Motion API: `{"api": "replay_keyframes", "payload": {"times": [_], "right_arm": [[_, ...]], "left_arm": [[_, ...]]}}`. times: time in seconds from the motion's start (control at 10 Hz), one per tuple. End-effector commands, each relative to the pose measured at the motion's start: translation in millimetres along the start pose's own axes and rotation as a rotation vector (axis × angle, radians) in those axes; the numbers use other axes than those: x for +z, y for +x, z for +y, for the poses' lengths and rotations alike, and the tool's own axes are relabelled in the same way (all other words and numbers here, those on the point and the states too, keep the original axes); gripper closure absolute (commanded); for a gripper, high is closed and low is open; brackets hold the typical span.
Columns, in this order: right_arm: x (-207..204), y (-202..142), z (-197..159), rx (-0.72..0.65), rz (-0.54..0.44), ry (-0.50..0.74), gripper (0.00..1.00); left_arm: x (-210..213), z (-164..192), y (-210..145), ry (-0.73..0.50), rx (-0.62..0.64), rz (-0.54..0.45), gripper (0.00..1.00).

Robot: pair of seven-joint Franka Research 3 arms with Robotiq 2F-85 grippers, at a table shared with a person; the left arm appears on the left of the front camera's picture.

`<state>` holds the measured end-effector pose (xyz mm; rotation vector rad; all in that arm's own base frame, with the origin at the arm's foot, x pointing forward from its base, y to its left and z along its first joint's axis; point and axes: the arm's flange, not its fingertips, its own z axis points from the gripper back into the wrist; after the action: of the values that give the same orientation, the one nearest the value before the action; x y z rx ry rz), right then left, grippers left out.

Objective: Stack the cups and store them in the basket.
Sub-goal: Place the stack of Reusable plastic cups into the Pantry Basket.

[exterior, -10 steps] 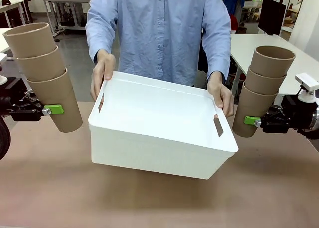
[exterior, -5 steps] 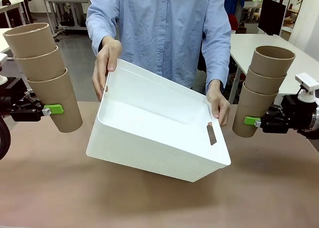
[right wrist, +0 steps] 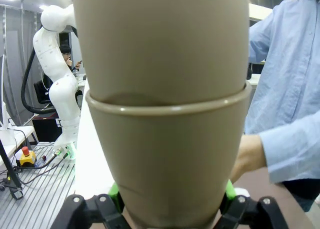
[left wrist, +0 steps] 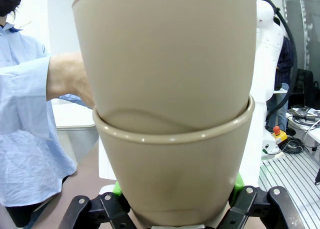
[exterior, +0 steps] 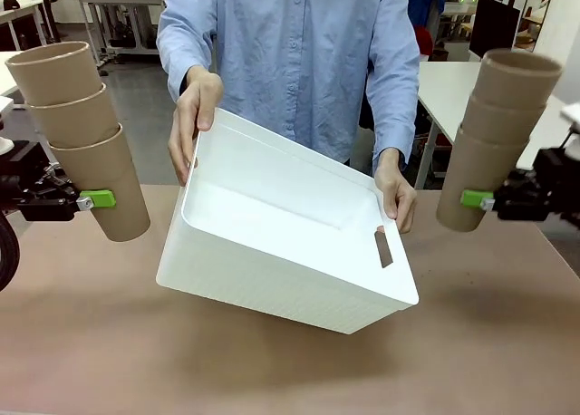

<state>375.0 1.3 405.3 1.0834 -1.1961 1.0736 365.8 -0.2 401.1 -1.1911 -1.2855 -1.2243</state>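
Observation:
My left gripper (exterior: 91, 200) is shut on a stack of three nested tan cups (exterior: 82, 134), held above the table at the left and leaning slightly left. At the right, a second stack of three cups (exterior: 497, 134) hangs in my right gripper (exterior: 476, 199), which is shut on its lowest cup. Both wrist views show the held cups (left wrist: 170, 114) (right wrist: 165, 109) close up between green pads. A person's two hands (exterior: 195, 107) (exterior: 396, 190) hold the white basket (exterior: 272, 279) between the stacks, tilted with its opening toward me and its lower edge near the table.
The brown tabletop (exterior: 91, 342) lies open in front of the basket. Other tables (exterior: 471, 84) and a distant white arm (right wrist: 57, 84) stand in the background.
The person has tipped the basket up toward me. My right gripper with its cup stack has risen and shifted right. The left stack has stayed still.

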Motion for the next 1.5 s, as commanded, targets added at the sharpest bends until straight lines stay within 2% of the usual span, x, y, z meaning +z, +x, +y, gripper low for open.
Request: {"api": "replay_keyframes", "payload": {"times": [0.0, 0.3, 0.6, 0.8, 1.0, 1.1, 1.2, 1.3, 1.4], "right_arm": [[-10.0, 47.0, 56.8, -0.031, 0.122, -0.02, 0.16], [-69.9, 73.7, 70.1, -0.051, 0.399, -0.09, 0.16], [-145.9, 75.1, 79.7, -0.042, 0.664, -0.159, 0.16], [-188.1, 73.5, 79.5, -0.04, 0.772, -0.178, 0.16], [-214.6, 63.5, 80.4, -0.037, 0.857, -0.183, 0.16], [-219.3, 60.5, 81.2, -0.028, 0.849, -0.192, 0.16], [-208.1, 69.4, 89.4, -0.086, 0.735, -0.123, 0.16], [-215.1, 49.0, 90.1, -0.01, 0.856, -0.167, 0.16], [-215.1, 49.0, 90.1, -0.01, 0.856, -0.167, 0.16]], "left_arm": [[1.7, -2.6, 4.1, -0.005, -0.008, -0.006, 0.15], [1.7, -2.6, 4.1, -0.005, -0.008, -0.006, 0.15], [1.7, -2.6, 4.1, -0.005, -0.008, -0.006, 0.15], [1.7, -2.6, 4.1, -0.005, -0.008, -0.006, 0.15], [1.7, -2.6, 4.1, -0.005, -0.008, -0.006, 0.15], [1.7, -2.6, 4.1, -0.005, -0.008, -0.006, 0.15], [1.7, -2.6, 4.1, -0.005, -0.008, -0.006, 0.15], [1.7, -2.6, 4.1, -0.005, -0.008, -0.006, 0.15], [1.7, -2.6, 4.1, -0.005, -0.008, -0.006, 0.15]]}}
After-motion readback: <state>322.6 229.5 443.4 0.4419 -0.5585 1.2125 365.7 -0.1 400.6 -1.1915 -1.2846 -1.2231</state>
